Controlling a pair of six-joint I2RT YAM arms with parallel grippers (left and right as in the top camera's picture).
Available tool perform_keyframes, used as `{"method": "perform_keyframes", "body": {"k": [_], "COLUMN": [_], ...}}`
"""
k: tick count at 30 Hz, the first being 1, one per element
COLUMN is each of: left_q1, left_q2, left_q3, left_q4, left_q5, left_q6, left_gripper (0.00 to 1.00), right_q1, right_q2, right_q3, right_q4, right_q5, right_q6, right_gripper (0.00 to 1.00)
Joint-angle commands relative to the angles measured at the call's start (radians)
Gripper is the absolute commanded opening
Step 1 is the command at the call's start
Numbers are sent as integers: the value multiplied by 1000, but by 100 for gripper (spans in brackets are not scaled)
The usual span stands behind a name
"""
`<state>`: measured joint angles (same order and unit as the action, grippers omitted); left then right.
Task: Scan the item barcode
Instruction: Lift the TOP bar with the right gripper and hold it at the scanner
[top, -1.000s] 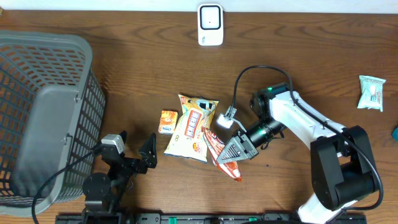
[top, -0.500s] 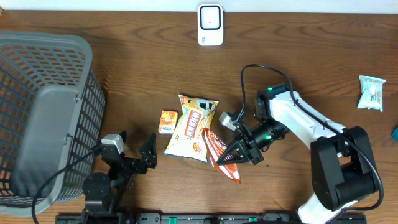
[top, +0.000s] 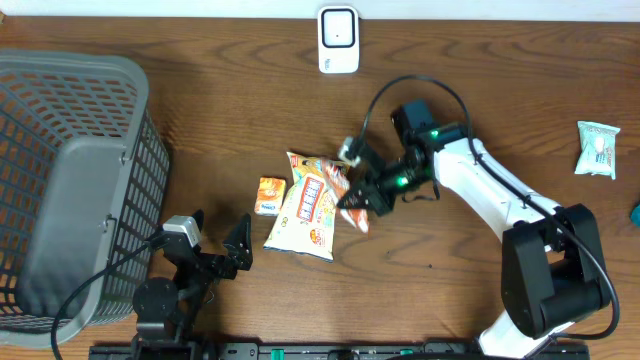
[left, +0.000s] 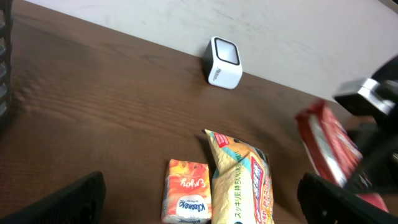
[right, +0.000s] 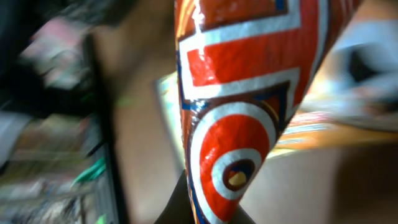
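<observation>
A red snack packet (top: 358, 217) with white and blue markings hangs above the right edge of a yellow snack bag (top: 306, 205), with my right gripper (top: 352, 200) shut on it. In the right wrist view the packet (right: 249, 93) fills the frame, pinched at its lower end by the dark fingers (right: 186, 208). The white barcode scanner (top: 338, 40) stands at the table's far edge, also seen in the left wrist view as scanner (left: 224, 62). My left gripper (top: 218, 238) rests open near the front edge, nothing between its fingers (left: 68, 199).
A grey mesh basket (top: 70, 180) takes up the left side. A small orange tissue pack (top: 268, 195) lies just left of the yellow bag. A teal and white packet (top: 598, 148) lies at the far right edge.
My right gripper has lifted the red packet off the table and carried it back and left, over the yellow bag's right edge. The left arm has not moved.
</observation>
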<state>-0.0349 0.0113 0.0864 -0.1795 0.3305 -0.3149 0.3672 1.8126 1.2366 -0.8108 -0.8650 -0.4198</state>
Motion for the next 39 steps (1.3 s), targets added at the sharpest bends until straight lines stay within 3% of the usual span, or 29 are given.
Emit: {"method": "perform_keyframes", "body": {"k": [1,4,12,22,26,39], "left_q1": [-2,-2,-2,-2,-2,-2], "left_q2": [1,1,1,1,1,1], "left_q3": [-13,-13,-13,-13,-13,-13], "left_q4": [-6,-7,-6,-6,-6,-6], "left_q5": [-6,-6,-6,-6,-6,-6], "left_q6": [-5,-5,-5,-5,-5,-5], "left_gripper": [98,98,98,98,98,98], "right_q1": [8,7,7,6,6,6], "right_q2": [-13,-5,164,649,772,860], "right_q3": [91,161,402,1109,1310,1368], "right_q4": [34,32,21,-104,-105,-13], "right_q5": [335,523,659,770,784,800], "right_q6": [406,492,493,492,513,555], "right_gripper": [1,1,1,1,1,1]}}
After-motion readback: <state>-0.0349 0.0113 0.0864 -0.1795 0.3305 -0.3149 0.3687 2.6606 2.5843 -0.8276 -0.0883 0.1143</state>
